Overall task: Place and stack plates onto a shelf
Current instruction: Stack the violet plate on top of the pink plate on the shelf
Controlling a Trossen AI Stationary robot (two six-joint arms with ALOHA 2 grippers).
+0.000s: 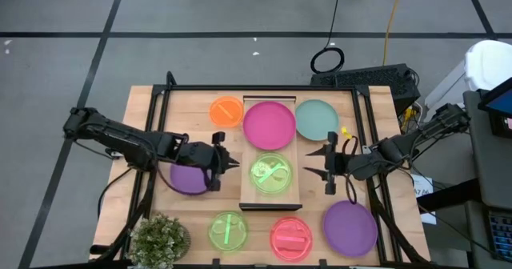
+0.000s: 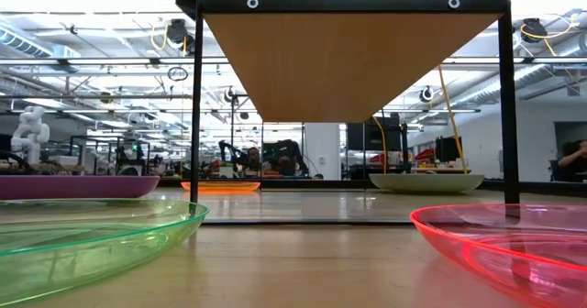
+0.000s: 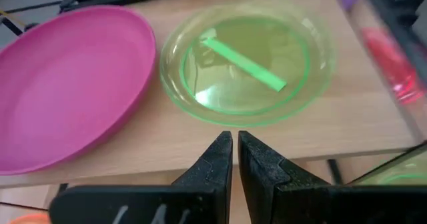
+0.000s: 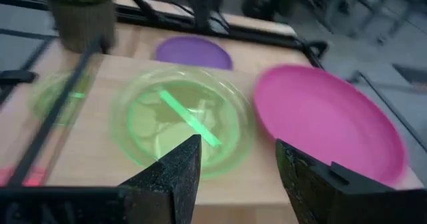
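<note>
At the table's right edge is a white sheet with printed writing. On the shelf (image 1: 272, 203) lie two plates: a magenta plate (image 1: 269, 125) at the far end and a translucent green plate (image 1: 270, 175) at the near end, a bright green stripe across it. Left of the shelf the left gripper (image 1: 228, 163) hangs with fingers pressed together. Right of the shelf the right gripper (image 1: 312, 162) hangs with fingers spread, empty.

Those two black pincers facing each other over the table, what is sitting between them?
From above, the left pincer and right pincer flank the light-wood shelf board. Between them lies a translucent green round plate, beside a larger magenta plate.
</note>
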